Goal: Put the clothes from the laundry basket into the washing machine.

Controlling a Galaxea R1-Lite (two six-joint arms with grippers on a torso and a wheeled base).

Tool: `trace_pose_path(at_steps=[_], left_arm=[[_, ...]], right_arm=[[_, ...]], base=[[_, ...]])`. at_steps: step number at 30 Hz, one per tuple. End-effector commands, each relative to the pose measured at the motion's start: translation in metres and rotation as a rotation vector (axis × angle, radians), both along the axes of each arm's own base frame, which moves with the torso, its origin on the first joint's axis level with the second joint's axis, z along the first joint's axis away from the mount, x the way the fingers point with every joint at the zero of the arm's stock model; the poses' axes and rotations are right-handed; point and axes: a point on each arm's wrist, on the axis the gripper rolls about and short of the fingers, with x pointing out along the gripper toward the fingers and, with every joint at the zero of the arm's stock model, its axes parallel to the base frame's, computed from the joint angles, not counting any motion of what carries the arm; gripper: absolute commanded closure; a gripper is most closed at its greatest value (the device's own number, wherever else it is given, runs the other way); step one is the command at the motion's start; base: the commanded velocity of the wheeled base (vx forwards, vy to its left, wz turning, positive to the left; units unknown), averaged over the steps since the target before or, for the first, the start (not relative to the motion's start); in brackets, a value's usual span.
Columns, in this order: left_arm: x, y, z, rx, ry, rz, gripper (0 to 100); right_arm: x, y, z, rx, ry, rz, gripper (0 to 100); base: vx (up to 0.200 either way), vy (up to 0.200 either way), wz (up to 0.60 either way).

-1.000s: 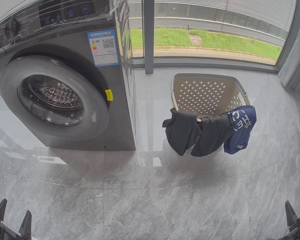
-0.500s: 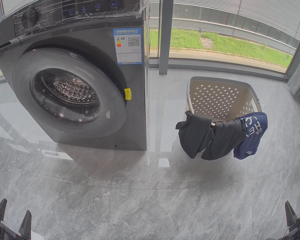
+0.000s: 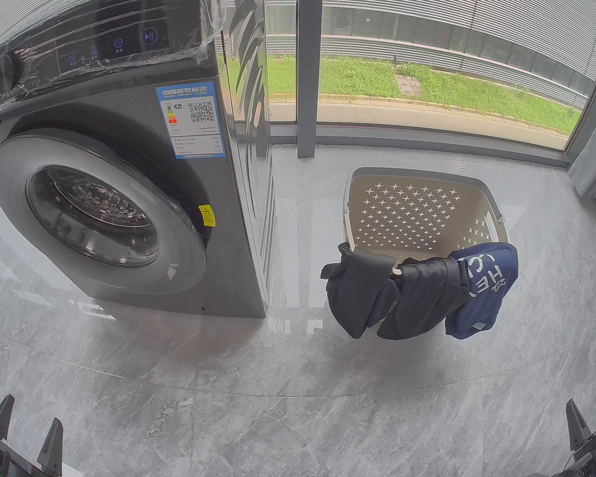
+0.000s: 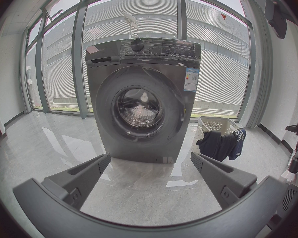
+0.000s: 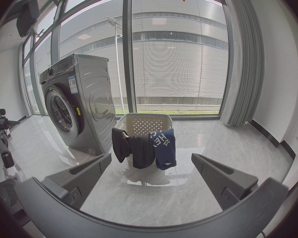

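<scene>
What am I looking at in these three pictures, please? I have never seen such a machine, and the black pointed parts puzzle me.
This is a two-armed robot on wheels. One picture comes from a camera on its head, looking down at the floor; the other two come from cameras on its wrists. The black pointed parts are its left gripper and right gripper, both open and holding nothing. On the floor stand a grey washing machine, its round door shut, and beside it a pale laundry basket. Two dark garments and a blue garment hang over the basket's near rim.
</scene>
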Motion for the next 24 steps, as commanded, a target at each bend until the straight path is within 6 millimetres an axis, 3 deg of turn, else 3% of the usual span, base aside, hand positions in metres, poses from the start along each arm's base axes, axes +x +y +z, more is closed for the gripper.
trace_pose_path(at_steps=[1, 17, 24], left_arm=[[0.0004, 0.0000, -0.0051, 0.000, 0.005, 0.001, 0], [0.0004, 0.0000, -0.0051, 0.000, 0.005, 0.001, 0], [0.0004, 0.0000, -0.0051, 0.000, 0.005, 0.001, 0]], right_arm=[[0.0000, 0.0000, -0.0053, 0.001, 0.000, 0.000, 0], [0.0000, 0.0000, -0.0053, 0.001, 0.000, 0.000, 0], [0.0000, 0.0000, -0.0053, 0.000, 0.000, 0.000, 0]], base=[[0.000, 0.000, 0.00], [0.000, 0.000, 0.00], [0.000, -0.200, 0.00]])
